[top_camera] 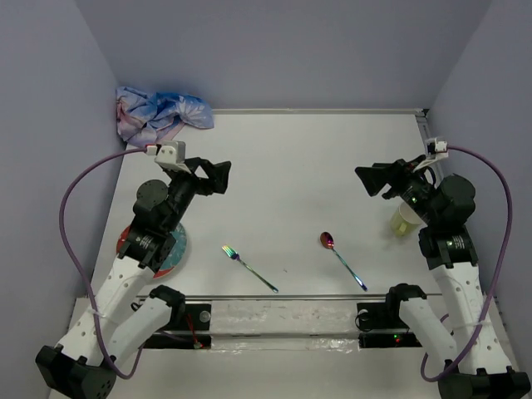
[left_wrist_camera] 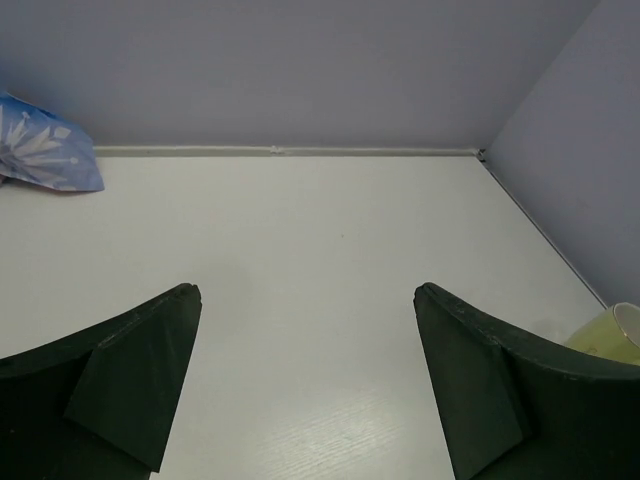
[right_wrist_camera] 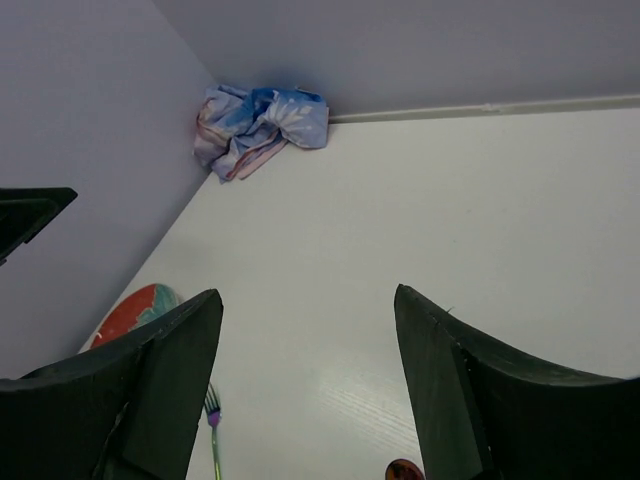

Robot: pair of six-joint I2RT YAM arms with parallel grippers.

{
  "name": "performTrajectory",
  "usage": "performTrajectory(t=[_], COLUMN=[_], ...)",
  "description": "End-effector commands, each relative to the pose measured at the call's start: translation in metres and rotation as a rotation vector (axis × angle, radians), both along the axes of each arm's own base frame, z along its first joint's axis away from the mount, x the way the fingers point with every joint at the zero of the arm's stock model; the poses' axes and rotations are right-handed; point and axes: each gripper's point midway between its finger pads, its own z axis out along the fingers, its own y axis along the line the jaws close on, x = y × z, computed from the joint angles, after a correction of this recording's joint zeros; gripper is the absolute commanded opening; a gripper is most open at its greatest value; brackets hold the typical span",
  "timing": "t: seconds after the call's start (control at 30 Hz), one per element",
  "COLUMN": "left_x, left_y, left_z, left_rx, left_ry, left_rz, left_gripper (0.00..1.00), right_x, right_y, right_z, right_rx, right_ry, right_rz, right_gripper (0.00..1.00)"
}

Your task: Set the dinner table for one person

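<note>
Looking down on the dinner table, spanning the overhead view between lavender walls. Finding the setting barely begun, judging by the layout. Spotting the snowflake placemat crumpled in the corner at 10 o'clock, not spread at any seat. Noting the red plate sitting at 8 o'clock, partly hidden beneath the left arm and well apart from the cloth. Seeing the fork lying at 7 o'clock and the spoon at 5 o'clock, both angled loosely near the front edge, well apart from each other and from the plate. Catching the pale yellow cup standing at 3 o'clock, just beside the right arm. Showing the left gripper hovering above the tabletop at 9 o'clock, jaws spread wide and grasping nothing. Showing the right gripper poised at 2 o'clock, likewise released and empty. Leaving, by this reckoning, everything to do: spreading the placemat, centring the plate on it, flanking it with fork and spoon, placing the cup alongside.
</note>
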Motion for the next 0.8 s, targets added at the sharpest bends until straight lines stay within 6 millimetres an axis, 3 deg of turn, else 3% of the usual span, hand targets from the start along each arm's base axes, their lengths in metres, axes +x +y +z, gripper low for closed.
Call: performTrajectory(t=[0.0, 0.2, 0.27, 0.3, 0.37, 0.4, 0.5, 0.53, 0.57, 0.6, 0.63, 0.7, 0.77], left_x=[0.002, 0.026, 0.040, 0.049, 0.060, 0.073, 0.095, 0.109, 0.117, 0.124, 0.135, 0.147, 0.160], left_y=[-0.004, 0.001, 0.002, 0.001, 0.005, 0.012, 0.032, 0.047, 0.055, 0.063, 0.076, 0.097, 0.129], left_z=[0.025, 0.008, 0.000, -0.007, -0.006, -0.011, -0.011, -0.022, -0.020, -0.026, -0.044, -0.053, -0.075], left_rx=[0.004, 0.000, -0.009, -0.018, -0.065, -0.070, -0.167, -0.182, -0.216, -0.219, -0.211, -0.218, -0.217], left_ry=[-0.060, 0.045, 0.088, 0.113, 0.128, 0.145, 0.159, 0.186, 0.191, 0.204, 0.249, 0.268, 0.300], left_rz=[-0.021, 0.063, 0.092, 0.095, 0.116, 0.156, 0.242, 0.298, 0.336, 0.372, 0.428, 0.519, 0.639], left_gripper=[0.99, 0.99, 0.99, 0.99, 0.99, 0.99, 0.99, 0.96, 0.86, 0.82, 0.79, 0.66, 0.64], right_x=[0.000, 0.008, 0.010, 0.012, 0.015, 0.018, 0.025, 0.028, 0.029, 0.031, 0.030, 0.032, 0.034], right_y=[-0.004, -0.009, -0.010, -0.012, -0.013, -0.016, -0.016, -0.014, -0.011, -0.009, -0.005, 0.002, 0.005], right_z=[0.009, -0.009, -0.017, -0.022, -0.031, -0.041, -0.059, -0.070, -0.070, -0.072, -0.079, -0.087, -0.091], right_rx=[-0.012, -0.027, -0.024, -0.022, -0.012, -0.012, -0.013, -0.008, -0.003, 0.002, 0.010, 0.004, -0.005], right_ry=[-0.017, 0.041, 0.065, 0.081, 0.107, 0.133, 0.180, 0.213, 0.205, 0.209, 0.225, 0.246, 0.255], right_rz=[-0.028, -0.057, -0.067, -0.077, -0.091, -0.111, -0.116, -0.104, -0.090, -0.076, -0.052, -0.025, -0.017], right_gripper=[0.75, 0.67, 0.56, 0.38, 0.28, 0.20, 0.17, 0.17, 0.17, 0.17, 0.17, 0.17, 0.17])
